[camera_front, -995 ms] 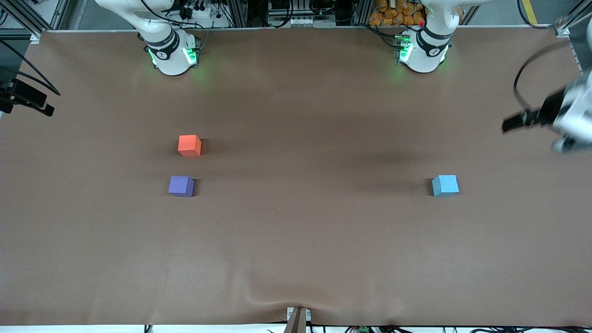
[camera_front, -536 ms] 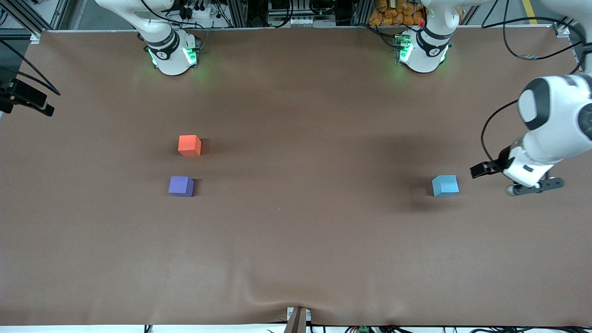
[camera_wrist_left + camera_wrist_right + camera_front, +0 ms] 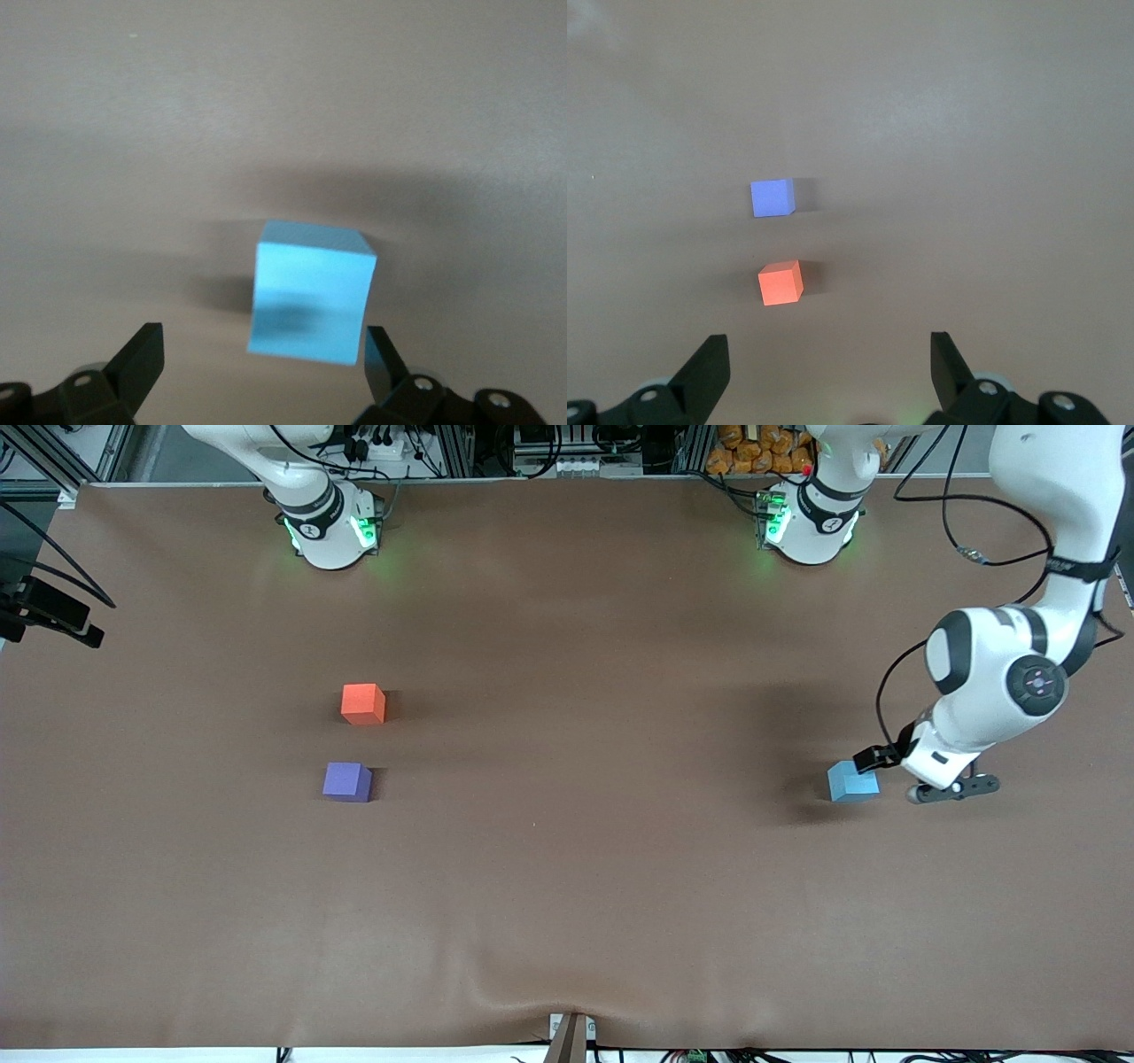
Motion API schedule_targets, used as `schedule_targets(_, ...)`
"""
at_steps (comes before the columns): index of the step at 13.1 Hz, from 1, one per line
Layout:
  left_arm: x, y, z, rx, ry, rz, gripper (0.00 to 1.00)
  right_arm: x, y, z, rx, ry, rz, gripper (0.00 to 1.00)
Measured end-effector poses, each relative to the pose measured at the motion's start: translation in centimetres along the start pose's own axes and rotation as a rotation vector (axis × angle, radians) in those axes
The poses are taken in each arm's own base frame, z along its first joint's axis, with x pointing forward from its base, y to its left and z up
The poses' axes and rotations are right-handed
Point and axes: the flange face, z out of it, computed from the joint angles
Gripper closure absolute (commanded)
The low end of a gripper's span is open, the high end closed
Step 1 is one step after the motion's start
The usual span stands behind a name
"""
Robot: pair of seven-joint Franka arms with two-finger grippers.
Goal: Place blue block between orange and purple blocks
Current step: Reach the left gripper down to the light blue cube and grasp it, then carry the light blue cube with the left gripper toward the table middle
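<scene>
Left wrist view: left gripper (image 3: 261, 354), fingers released, hangs bent down beside blue block (image 3: 310, 292) on brown table (image 3: 567, 886); right gripper (image 3: 828, 367) waits, fingers released.

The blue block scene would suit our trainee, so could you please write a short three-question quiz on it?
1. True or false: the left gripper already holds the blue block.
2. Which block lies nearer the front camera: A) orange block, B) purple block?
3. Fill in: the right gripper is ____ and hangs above the table.

Key
1. False: its fingers stand open beside the block, which sits on the table toward the left arm's end.
2. B.
3. Open; its wrist view looks down on the orange and purple blocks.
</scene>
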Motion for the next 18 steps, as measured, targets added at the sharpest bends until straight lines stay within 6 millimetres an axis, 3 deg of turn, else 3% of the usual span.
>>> schedule_targets(5, 0.0, 1.1, 3.6, -0.015, 0.001, 0.016, 0.03, 0.0, 0.0, 0.0, 0.000, 0.000, 0.000, 0.00)
schedule_targets(8, -0.2, 1.1, 4.2, -0.015, -0.010, 0.016, 0.81, 0.0, 0.0, 0.0, 0.000, 0.000, 0.000, 0.00)
schedule_targets(9, -0.2, 1.1, 4.3, -0.015, -0.011, 0.016, 0.96, 0.0, 0.0, 0.0, 0.000, 0.000, 0.000, 0.00)
schedule_targets(12, -0.1, 1.7, 4.0, -0.020, -0.009, 0.036, 1.00, 0.0, 0.0, 0.0, 0.000, 0.000, 0.000, 0.00)
schedule_targets(14, -0.5, 5.6, 2.3, -0.042, -0.019, 0.095, 1.00, 0.0, 0.0, 0.0, 0.000, 0.000, 0.000, 0.00)
schedule_targets(18, -1.6, 19.4, -5.7, -0.124, 0.051, 0.238, 1.00, 0.0, 0.0, 0.0, 0.000, 0.000, 0.000, 0.00)
